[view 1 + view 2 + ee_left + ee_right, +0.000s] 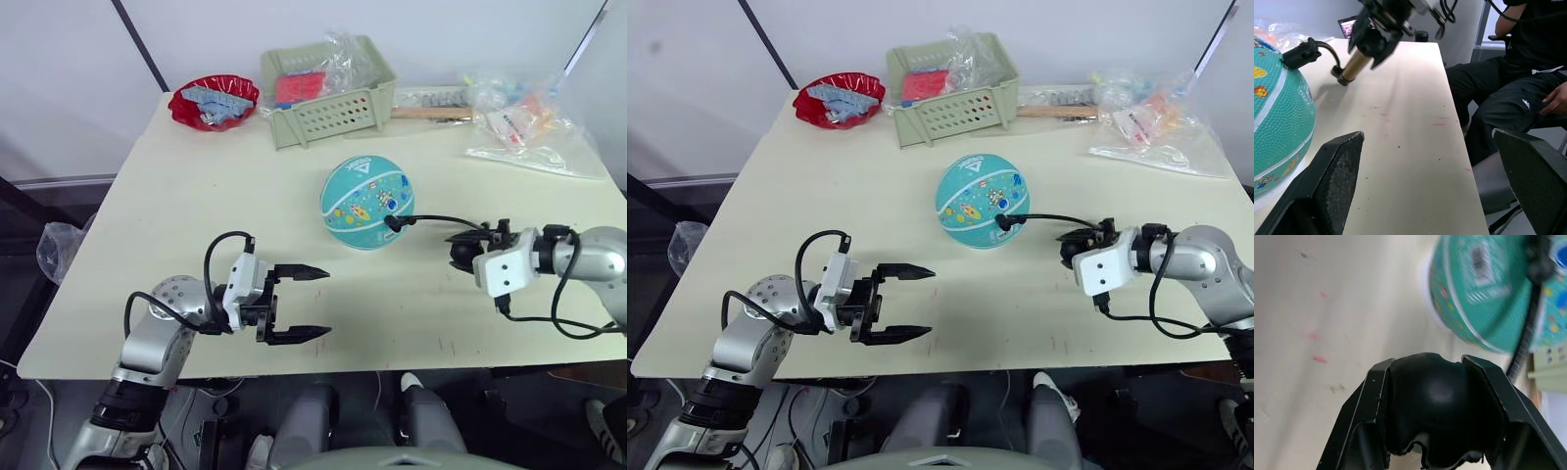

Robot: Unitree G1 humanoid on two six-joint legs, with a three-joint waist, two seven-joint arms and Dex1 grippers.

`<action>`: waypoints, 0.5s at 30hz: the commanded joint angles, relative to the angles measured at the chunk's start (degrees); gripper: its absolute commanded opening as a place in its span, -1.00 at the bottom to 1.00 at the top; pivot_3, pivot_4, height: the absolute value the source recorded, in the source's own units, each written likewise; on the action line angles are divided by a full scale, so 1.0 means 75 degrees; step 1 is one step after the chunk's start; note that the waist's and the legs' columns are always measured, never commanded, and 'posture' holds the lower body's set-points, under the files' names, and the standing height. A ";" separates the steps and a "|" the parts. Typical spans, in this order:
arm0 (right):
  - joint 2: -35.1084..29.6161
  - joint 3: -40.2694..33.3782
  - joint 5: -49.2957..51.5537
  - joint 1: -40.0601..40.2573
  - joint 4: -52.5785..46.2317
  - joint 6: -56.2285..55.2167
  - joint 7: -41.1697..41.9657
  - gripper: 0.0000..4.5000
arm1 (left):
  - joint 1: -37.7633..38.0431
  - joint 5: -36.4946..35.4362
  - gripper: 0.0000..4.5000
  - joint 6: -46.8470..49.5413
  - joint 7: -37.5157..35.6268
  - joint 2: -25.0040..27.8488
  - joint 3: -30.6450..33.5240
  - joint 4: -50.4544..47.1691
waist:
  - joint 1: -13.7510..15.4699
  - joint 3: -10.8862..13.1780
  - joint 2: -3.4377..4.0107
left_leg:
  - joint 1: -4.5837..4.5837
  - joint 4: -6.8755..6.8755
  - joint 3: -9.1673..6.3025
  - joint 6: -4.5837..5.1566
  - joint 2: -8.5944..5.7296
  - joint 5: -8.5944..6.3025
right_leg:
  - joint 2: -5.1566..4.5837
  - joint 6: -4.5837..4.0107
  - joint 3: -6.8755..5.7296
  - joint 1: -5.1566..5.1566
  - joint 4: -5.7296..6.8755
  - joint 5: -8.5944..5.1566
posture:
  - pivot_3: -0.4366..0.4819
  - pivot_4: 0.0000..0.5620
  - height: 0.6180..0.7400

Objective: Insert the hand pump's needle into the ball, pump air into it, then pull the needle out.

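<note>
The right gripper [460, 247] clamps the hand pump [1354, 66] just beside the ball [367, 202], hose [441, 219] plugged into it. The left gripper [312, 304] hovers near the ball, jaws wide apart.

Table [196, 245] bare across left half and front strip; open passage between left gripper [312, 304] and ball [367, 202]. Left gripper jaws spread wide, nothing between.

Ball at table centre, free room on left and far sides. Right of ball: black hose [436, 219] spans gap to right gripper [460, 247], blocks straight pass there.

Far edge crowded: red bowl [214, 101], green basket [326, 90], plastic bags [524, 122].

Person's legs [1498, 98] just beside table edge.
</note>
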 commanded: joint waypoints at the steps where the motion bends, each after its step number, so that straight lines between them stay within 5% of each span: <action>1: 0.0214 0.0147 0.0207 0.0182 0.0018 -0.0105 -0.0038 0.18 | 0.0007 0.0043 1.00 -0.0169 0.0032 -0.0036 0.0054 -0.0126 | -0.0004 0.0001 -0.0004 | 0.0005 0.0010 -0.0001 0.0011 0.0002 -0.0006 | 0.0006 0.0000 0.0005 0.0005 0.0006 0.0000 | -0.05 -0.47 1.00; 3: 0.0238 0.0099 0.0370 0.0244 0.0116 -0.0110 0.0024 0.38 | -0.0001 0.0072 1.00 -0.0190 0.0046 -0.0045 0.0058 -0.0122 | 0.0006 0.0003 -0.0006 | 0.0010 0.0015 -0.0001 0.0033 0.0013 -0.0019 | 0.0015 -0.0003 0.0010 0.0009 0.0009 0.0001 | -0.05 -0.47 1.00; 6: 0.0155 -0.0029 0.0677 0.0348 0.0255 -0.0218 0.0147 0.98 | 0.0003 0.0092 1.00 -0.0196 0.0045 -0.0054 0.0068 -0.0117 | -0.0001 0.0004 -0.0005 | 0.0013 0.0027 0.0003 0.0031 0.0023 -0.0015 | 0.0018 -0.0012 0.0018 0.0009 0.0023 0.0009 | -0.05 -0.47 1.00; 15: 0.0423 -0.1178 0.3373 0.1291 -0.0722 0.1319 0.0110 0.98 | -0.0331 -0.0010 1.00 0.0025 0.0305 -0.0300 0.0095 -0.0124 | 0.0036 0.0003 -0.0006 | 0.0017 0.0026 0.0007 0.0030 0.0049 -0.0015 | 0.0047 -0.0018 0.0028 0.0008 0.0022 0.0015 | -0.05 -0.47 1.00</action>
